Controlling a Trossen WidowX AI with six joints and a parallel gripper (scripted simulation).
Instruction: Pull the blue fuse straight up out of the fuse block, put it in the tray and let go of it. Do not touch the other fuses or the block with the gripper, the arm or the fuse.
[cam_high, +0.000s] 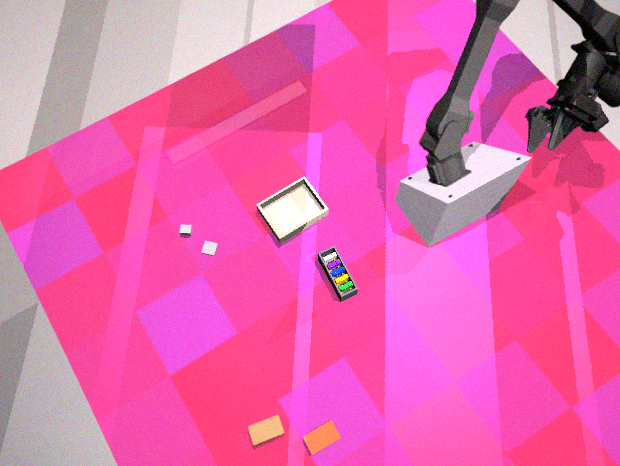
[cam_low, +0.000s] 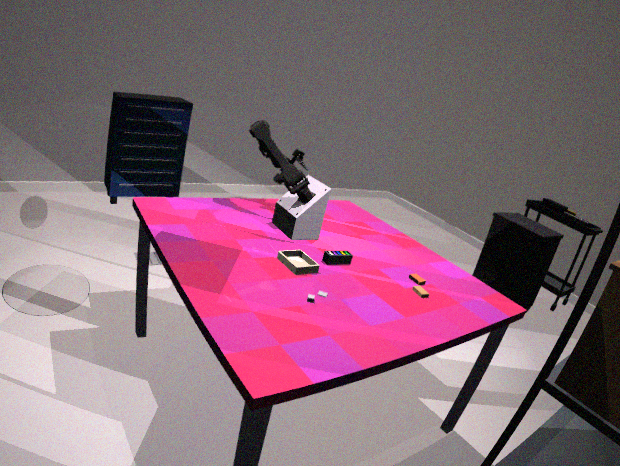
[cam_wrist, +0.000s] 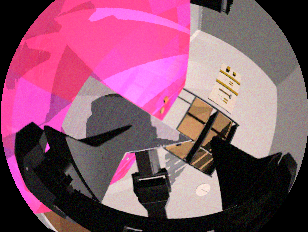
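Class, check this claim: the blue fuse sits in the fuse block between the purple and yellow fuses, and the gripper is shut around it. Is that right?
Not quite. The blue fuse does sit in the fuse block between the purple fuse and the yellow fuse, but the gripper is open and empty, raised far from the block beyond the arm's base. The top view shows it.

We get the top cam looking steeply down on the table (cam_high: 150, 325), fairly close. Ext. cam stands back at a corner, angled down. Both share the tabletop. Wrist cam: fisheye, past the table edge toward the floor.
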